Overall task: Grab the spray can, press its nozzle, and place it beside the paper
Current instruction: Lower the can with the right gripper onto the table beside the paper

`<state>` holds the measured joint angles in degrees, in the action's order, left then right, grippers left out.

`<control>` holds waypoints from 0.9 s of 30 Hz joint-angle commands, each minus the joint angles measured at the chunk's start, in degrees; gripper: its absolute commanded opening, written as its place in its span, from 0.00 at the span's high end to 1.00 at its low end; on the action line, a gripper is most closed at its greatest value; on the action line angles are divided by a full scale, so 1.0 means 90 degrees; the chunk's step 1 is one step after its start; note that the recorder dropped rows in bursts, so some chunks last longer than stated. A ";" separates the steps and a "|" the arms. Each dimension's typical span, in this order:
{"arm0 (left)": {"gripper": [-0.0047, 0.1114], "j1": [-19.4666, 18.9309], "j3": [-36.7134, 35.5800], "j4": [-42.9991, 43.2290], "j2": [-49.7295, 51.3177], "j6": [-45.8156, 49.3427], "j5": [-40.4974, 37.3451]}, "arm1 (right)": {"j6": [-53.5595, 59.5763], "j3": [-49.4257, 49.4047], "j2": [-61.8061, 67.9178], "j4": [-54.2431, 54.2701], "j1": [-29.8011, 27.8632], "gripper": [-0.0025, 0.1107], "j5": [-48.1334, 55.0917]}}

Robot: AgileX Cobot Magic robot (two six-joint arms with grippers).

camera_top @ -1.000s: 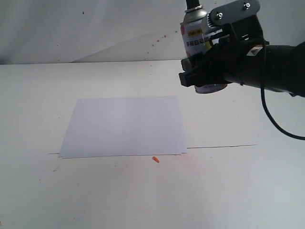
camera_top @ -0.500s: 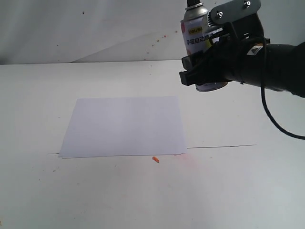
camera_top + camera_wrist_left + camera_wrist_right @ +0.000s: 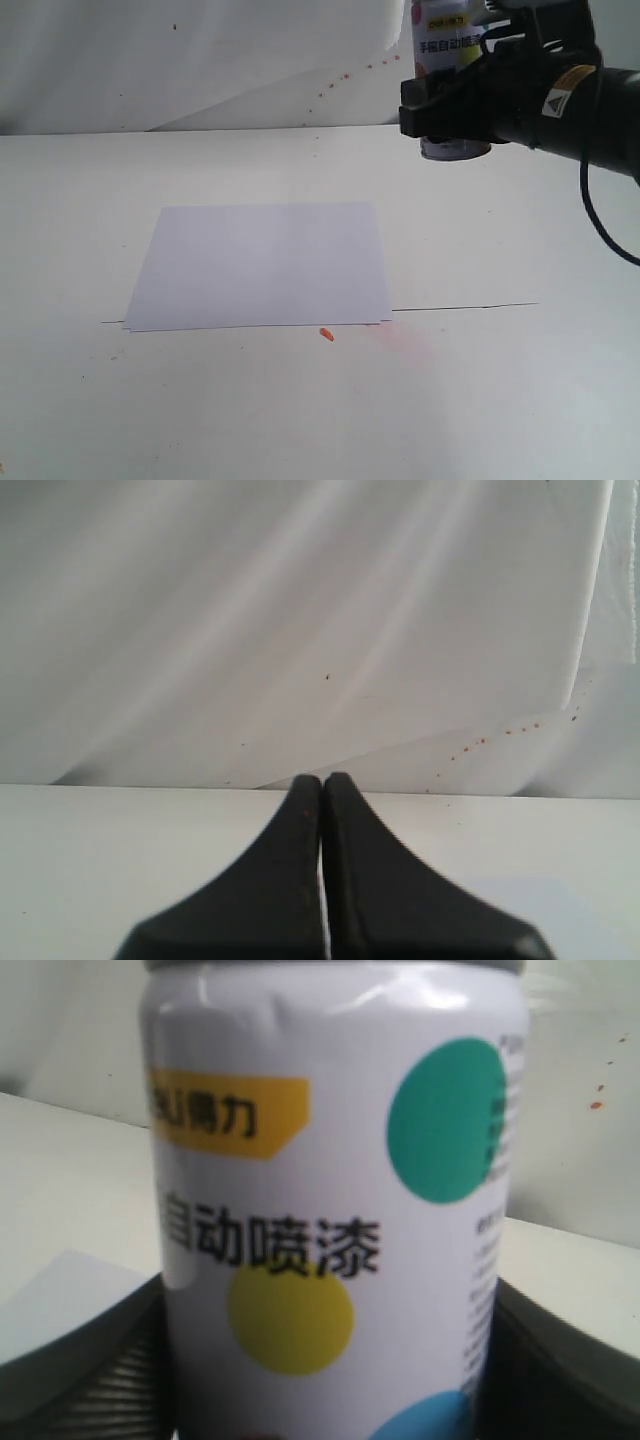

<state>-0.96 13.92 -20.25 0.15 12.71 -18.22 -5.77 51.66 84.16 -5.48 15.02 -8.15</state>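
Note:
The spray can (image 3: pixel 443 50) hangs upright high over the table at the back right, held by my right gripper (image 3: pixel 450 105), which is shut on its lower body. Its top and nozzle are cut off by the frame edge. In the right wrist view the can (image 3: pixel 330 1210) fills the picture between the two black fingers (image 3: pixel 90 1360), its white label showing green, yellow and blue dots. The paper (image 3: pixel 260 265) lies flat on the table, left of and below the can. My left gripper (image 3: pixel 322 785) is shut with nothing in it, pointing at the backdrop; it is absent from the exterior view.
A small orange scrap (image 3: pixel 326 333) lies just in front of the paper's near right corner, beside a faint pink stain (image 3: pixel 405 343). A wrinkled white backdrop sheet (image 3: pixel 200 60) with orange specks hangs behind the table. A black cable (image 3: pixel 600 230) loops under the right arm.
My right gripper has lifted the spray can higher and a little to the right, so its top has left the frame. The paper has stayed put.

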 commanded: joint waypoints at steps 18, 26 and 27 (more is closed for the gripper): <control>0.96 0.0022 -0.0043 0.0031 -0.0014 -0.0030 -0.0005 | -0.0577 -0.0708 0.2587 -0.0583 -0.0918 0.98 -0.4309; 0.96 0.0022 -0.0043 0.0031 -0.0014 -0.0030 -0.0005 | -0.0738 -0.0764 0.3356 -0.0644 -0.1151 0.98 -0.5253; 0.96 0.0022 -0.0043 0.0031 -0.0014 -0.0030 -0.0005 | -0.0738 -0.0764 0.3462 -0.0644 -0.1151 0.98 -0.5384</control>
<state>-0.96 13.92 -20.25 0.15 12.60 -18.34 -12.06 44.65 113.69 -10.78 4.84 -49.62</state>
